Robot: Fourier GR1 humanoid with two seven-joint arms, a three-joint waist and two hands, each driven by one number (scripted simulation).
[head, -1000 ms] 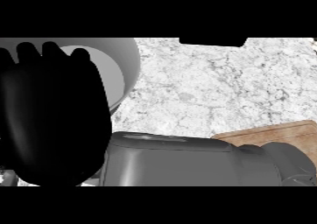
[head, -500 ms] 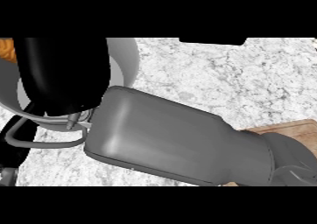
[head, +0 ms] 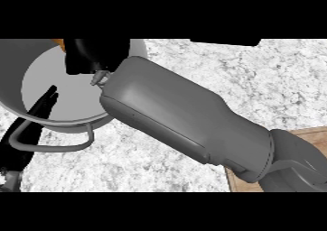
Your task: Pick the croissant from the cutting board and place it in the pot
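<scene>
In the head view, the right forearm (head: 179,117) ran across from the lower right corner toward the upper left. That was the reach needed to carry something from the wooden cutting board (head: 321,137), of which only a corner showed at the right edge, over to the grey pot (head: 72,97) at the left. The right robot hand (head: 93,54) hung over the far side of the pot's mouth as one dark mass. Whether it was spread, pressed together or pinching could not be told. The croissant (head: 58,43) showed only as a small orange sliver against that hand's left edge, above the pot's far rim. It appeared to be carried there rather than lying inside, because the pot's pale floor looked bare. On that reading, the carry was nearly complete and the release was not yet made. Holding the croissant over the open middle rather than over the wall would let it fall cleanly inside. The pot's loop handle (head: 56,146) pointed toward the robot over the speckled marble surface (head: 259,81). The left robot hand (head: 41,106) rested at the lower left, its fingers straight and relaxed, reaching across the pot's near rim, with their tips well inside the mouth. It held nothing.
</scene>
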